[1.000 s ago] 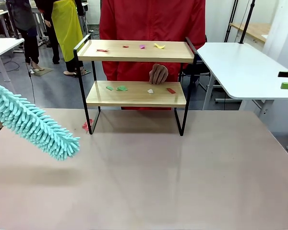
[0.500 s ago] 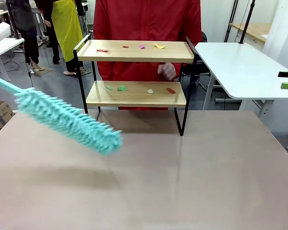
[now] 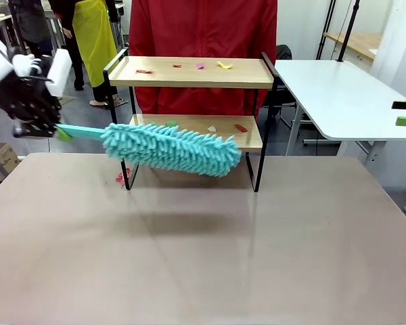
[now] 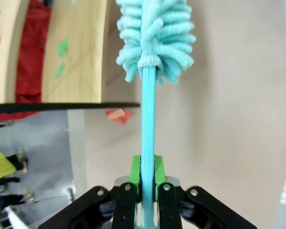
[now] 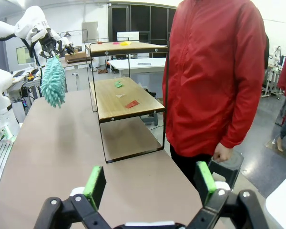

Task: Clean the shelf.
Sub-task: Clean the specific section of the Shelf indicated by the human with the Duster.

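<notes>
Swinging the duster in from my left, I've brought its head level with the lower board of the shelf at the desk's far edge (paper scraps litter both boards); my left hand is clamped tight on the handle, ready to sweep.

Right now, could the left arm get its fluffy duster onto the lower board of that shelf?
Probably yes. The left gripper holds the duster by its handle, its head hangs in front of the lower board at about that height, and the shelf is open at the front.
</notes>
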### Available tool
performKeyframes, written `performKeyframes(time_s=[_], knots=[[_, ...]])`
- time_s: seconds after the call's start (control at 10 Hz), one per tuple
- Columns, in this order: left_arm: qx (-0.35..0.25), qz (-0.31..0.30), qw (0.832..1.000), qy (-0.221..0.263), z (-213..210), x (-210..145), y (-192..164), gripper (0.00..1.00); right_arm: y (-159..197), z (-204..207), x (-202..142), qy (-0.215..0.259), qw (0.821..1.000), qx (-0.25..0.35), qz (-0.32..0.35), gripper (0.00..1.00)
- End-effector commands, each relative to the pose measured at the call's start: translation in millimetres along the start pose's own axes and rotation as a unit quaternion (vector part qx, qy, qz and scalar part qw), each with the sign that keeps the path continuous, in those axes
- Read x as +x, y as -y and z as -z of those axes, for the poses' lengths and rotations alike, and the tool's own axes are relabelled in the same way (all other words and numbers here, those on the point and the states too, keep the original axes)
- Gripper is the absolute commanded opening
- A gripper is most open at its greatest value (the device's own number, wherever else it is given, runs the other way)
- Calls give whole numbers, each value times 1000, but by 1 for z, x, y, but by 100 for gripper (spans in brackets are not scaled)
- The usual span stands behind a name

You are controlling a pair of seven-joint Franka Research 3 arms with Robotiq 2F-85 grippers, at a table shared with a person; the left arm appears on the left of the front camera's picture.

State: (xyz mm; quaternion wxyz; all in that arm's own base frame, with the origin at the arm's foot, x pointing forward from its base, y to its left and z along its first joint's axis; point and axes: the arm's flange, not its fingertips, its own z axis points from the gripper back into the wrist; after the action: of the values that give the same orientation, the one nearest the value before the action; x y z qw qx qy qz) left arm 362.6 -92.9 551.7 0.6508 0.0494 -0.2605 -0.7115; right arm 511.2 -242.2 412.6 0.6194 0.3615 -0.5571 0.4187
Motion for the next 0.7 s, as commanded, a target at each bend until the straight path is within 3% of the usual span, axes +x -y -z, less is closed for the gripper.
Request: performKeyframes(time_s=[0.0,0.1,0.3,0.4,0.6], knots=[[31,-40,998,45,19,22,12,13,-1,1,2,1,1000,0,-2,100],[25,-60,994,84,27,26,13,13,-1,1,2,1,1000,0,-2,100],[-34,-62,992,105,29,22,15,13,-1,1,2,1,1000,0,-2,100],[10,-54,996,65,26,29,15,13,-1,1,2,1,1000,0,-2,100],[10,-54,996,65,26,29,15,13,-1,1,2,1,1000,0,-2,100]])
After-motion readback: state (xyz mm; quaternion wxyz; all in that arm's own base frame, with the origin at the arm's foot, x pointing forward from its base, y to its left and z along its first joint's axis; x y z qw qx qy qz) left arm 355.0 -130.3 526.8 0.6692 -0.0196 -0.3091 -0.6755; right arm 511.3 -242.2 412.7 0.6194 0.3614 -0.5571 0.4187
